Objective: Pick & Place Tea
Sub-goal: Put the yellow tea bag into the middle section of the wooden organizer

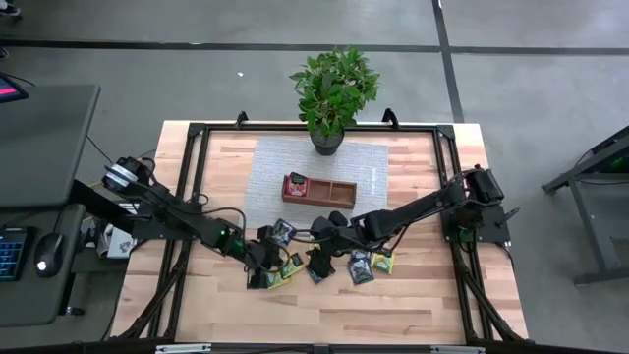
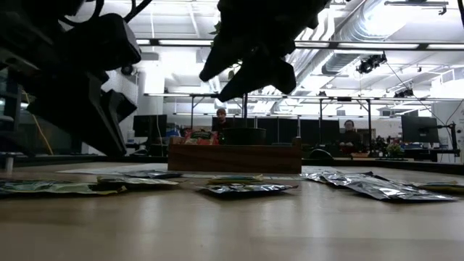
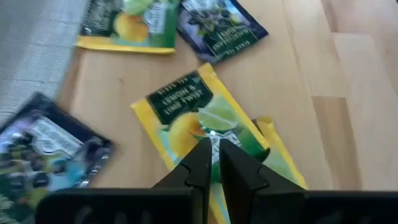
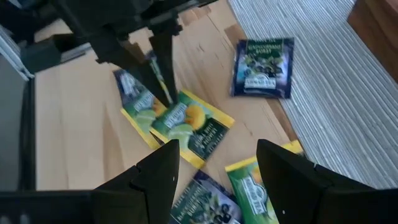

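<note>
Several tea sachets lie flat on the wooden table near its front. One yellow-green sachet [image 3: 180, 112] [image 4: 193, 127] rests partly on another yellow-green one [image 3: 280, 165]. My left gripper [image 3: 214, 146] [image 1: 263, 264] slants down onto it, its fingers almost together. My right gripper [image 4: 217, 162] [image 1: 319, 258] hangs open above the sachets just to the right and touches none. Dark blue sachets [image 4: 262, 67] [image 3: 221, 28] lie nearby. A red sachet [image 1: 296, 184] sits in the left compartment of the brown tray [image 1: 334, 194]. My left gripper meets the yellow-green sachet near one end [image 3: 214, 132], its two fingers closed to a narrow slit on it. The fingers [image 4: 166, 93] slant down from the table's left. The sachet lies flat, partly on the other yellow-green sachet and partly on the table.
A grey mat [image 1: 265, 187] under the tray covers the table's middle. A potted plant [image 1: 332, 88] stands at the far edge. More sachets [image 1: 362, 265] lie right of my right gripper. Bare wood stretches along the near edge [image 1: 324, 315].
</note>
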Robot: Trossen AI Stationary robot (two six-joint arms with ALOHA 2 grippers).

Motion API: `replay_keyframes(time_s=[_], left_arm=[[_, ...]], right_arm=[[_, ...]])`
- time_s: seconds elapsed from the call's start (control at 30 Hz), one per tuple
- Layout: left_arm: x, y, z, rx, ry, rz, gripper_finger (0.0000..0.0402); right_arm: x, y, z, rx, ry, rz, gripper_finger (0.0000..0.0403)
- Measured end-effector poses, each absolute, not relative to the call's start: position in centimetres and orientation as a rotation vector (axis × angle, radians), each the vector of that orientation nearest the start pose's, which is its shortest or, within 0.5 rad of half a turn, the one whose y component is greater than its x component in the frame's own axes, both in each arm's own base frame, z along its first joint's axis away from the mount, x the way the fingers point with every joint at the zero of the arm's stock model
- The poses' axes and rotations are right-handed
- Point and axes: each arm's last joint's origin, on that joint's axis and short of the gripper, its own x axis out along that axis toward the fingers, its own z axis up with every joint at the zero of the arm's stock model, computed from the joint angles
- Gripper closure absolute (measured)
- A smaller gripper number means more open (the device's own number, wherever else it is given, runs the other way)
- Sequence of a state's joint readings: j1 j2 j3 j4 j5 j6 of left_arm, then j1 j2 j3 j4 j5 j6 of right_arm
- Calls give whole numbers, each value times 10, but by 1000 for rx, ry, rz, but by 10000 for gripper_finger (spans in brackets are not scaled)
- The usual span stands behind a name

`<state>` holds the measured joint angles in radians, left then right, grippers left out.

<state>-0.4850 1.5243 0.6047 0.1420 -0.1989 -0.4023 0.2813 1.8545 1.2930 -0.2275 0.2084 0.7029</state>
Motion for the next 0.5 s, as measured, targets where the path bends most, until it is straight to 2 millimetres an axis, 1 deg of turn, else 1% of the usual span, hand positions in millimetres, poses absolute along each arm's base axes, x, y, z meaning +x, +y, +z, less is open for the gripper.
replay_keyframes(time_s=[0.1, 0.3, 0.4, 0.5], left_arm=[[248, -124, 137, -132, 760, -133, 371], [248, -124, 123, -137, 812, -82, 371], [251, -125, 118, -141, 815, -66, 371], [252, -125, 112, -148, 825, -39, 371]], right_arm=[[388, 105, 207, 469, 750, -204, 192], [389, 103, 203, 471, 764, -210, 192], [389, 103, 203, 506, 760, -226, 192], [390, 101, 203, 585, 756, -253, 192]])
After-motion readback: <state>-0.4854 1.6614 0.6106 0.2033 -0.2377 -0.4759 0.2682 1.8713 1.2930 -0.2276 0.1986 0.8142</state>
